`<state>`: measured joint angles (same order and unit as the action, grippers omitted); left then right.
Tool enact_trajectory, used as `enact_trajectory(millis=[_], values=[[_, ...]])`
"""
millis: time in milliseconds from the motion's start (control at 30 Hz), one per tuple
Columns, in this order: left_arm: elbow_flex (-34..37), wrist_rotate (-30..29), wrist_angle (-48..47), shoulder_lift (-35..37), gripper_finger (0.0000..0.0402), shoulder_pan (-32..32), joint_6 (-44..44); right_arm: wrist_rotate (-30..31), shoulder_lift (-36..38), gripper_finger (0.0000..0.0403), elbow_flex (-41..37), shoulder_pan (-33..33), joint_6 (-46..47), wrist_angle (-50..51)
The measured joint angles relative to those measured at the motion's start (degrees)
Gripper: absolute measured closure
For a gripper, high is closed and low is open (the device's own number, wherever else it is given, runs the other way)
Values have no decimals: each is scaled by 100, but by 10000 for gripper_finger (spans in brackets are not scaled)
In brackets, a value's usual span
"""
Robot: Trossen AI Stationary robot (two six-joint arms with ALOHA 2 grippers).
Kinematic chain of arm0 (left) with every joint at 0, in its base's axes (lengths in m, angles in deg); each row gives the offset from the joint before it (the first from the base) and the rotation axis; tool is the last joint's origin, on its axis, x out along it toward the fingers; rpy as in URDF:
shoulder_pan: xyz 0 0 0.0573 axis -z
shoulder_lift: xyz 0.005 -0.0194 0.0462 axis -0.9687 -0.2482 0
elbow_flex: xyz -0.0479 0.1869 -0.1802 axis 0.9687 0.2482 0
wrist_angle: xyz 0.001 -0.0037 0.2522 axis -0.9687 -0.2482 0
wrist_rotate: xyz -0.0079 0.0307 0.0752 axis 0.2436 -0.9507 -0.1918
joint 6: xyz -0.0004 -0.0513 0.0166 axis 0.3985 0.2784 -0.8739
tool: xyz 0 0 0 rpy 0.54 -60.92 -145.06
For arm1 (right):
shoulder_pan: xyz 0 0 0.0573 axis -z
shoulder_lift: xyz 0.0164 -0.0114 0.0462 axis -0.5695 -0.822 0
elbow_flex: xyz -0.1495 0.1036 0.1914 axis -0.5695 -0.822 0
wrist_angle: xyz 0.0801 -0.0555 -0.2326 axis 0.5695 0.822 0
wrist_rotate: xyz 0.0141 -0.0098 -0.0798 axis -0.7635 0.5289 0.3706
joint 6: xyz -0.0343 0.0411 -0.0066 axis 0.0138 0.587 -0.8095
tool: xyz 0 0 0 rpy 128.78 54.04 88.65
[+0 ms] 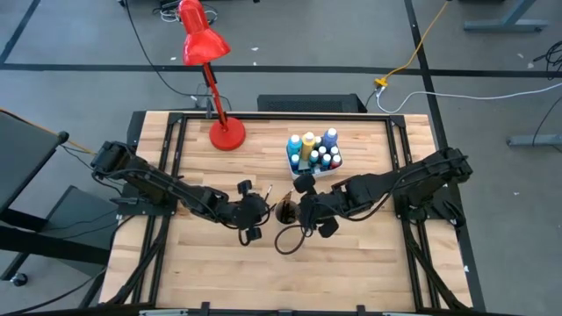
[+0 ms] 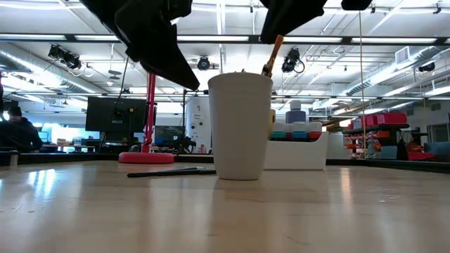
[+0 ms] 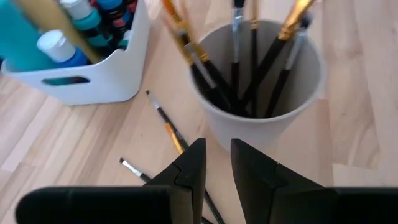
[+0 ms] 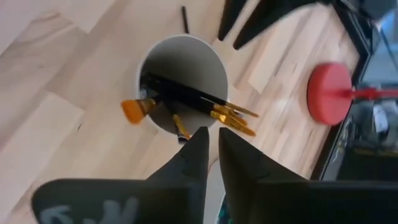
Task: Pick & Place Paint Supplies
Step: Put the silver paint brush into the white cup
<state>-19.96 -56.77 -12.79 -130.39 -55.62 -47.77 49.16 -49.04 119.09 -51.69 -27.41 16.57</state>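
Brushes going into the cup, three loose ones left on the desk

Nearest in the low view, the white cup (image 2: 240, 125) stands mid-desk with several brushes (image 3: 249, 62) already in it; three loose brushes (image 3: 166, 127) lie on the desk (image 1: 351, 263) beside it, so I judge the job partly done. The left claw (image 3: 216, 163) hovers just beside the cup, fingers slightly parted and empty. The right claw (image 4: 212, 149) hangs over the cup's rim, fingers a narrow gap apart, gripping nothing visible. Farther back, the paint bottles (image 1: 313, 149) sit in the white bin (image 3: 93, 87), with the red lamp (image 1: 211, 53) beyond.
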Motion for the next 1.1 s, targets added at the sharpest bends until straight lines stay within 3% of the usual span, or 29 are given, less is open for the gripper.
enact_trajectory(millis=[167,333,500,667,767,1100], values=[[235,-350,6,0,314,-12,243,64,0,327,0,-2,550,2],[666,-169,145,0,291,-48,915,528,0,291,0,-116,1267,22],[1354,71,1275,0,264,-46,1272,506,0,277,0,-348,1887,-34],[1964,-577,2288,0,246,-208,1594,517,0,281,0,-586,2567,-31],[2200,-545,2513,0,242,-452,1728,513,0,284,0,-724,2935,-57],[2161,-736,4124,-870,248,-623,643,474,-15,289,3,-966,3035,-247]])
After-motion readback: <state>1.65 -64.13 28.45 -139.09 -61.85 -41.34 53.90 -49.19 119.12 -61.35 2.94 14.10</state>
